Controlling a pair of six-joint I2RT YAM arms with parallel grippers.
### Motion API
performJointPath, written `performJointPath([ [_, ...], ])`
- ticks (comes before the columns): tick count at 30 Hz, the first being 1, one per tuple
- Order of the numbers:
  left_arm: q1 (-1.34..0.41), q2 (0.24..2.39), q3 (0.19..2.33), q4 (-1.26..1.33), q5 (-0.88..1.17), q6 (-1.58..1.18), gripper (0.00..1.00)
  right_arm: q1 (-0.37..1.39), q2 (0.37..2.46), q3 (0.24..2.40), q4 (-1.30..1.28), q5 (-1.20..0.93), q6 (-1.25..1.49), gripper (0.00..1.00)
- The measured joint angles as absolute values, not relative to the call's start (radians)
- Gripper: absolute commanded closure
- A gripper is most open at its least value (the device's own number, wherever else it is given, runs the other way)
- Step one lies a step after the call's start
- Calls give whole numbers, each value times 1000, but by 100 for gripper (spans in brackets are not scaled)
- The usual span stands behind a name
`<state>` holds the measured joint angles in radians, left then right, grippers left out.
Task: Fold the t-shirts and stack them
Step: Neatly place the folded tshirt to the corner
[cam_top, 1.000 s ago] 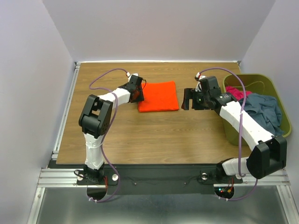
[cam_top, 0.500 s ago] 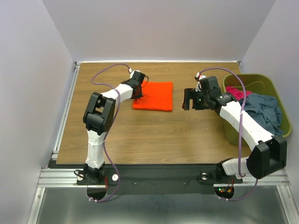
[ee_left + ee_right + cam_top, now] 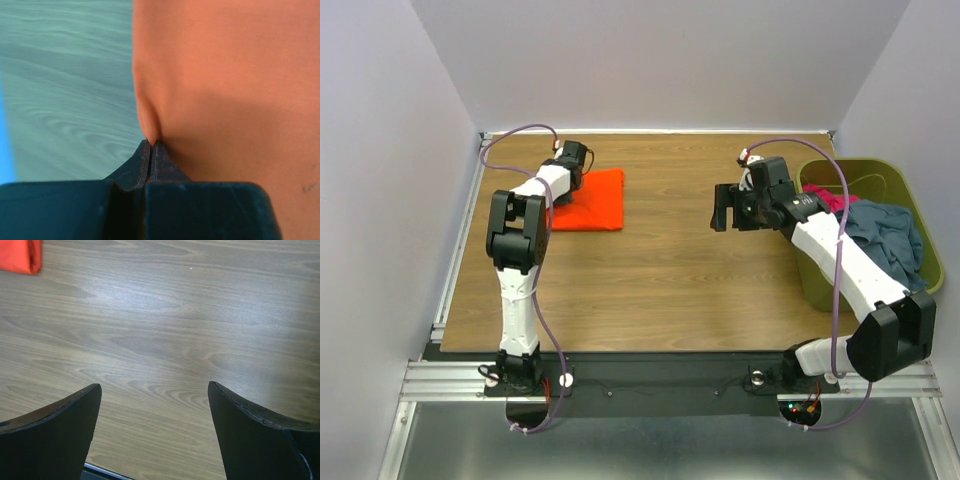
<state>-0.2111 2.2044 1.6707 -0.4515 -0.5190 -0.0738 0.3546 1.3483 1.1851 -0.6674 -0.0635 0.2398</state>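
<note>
Left gripper (image 3: 151, 145) pinches my folded bright orange cloth t-shirt (image 3: 590, 200) at its edge; blue-grey (image 3: 885, 235) and magenta (image 3: 830, 198) shirts wait unfolded in the olive tub (image 3: 820, 290).

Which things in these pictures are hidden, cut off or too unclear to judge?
- Orange t-shirt: its left edge is covered by the left arm in the top view, and the left wrist view is too close to show its folds.
- Pink t-shirt: mostly buried under the blue-grey t-shirt in the green tub.
- Tub: its lower side is partly hidden by the right arm.
</note>
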Motion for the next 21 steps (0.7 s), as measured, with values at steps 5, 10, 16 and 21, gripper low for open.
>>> performJointPath([
  [5,-149,2244,1681,-453,-671,12,100,355,1367,1238,-712,-87,232,8],
  [10,-86,2299,1692,-440,-838,100,100,355,1386,1263,-755,-105,234,8],
  [16,-47,2354,1698,-388,-968,224,99,355,1388,1264,-789,-146,275,8],
  [21,-25,2370,1739,-320,-974,304,99,355,1388,1264,-806,-169,315,8],
])
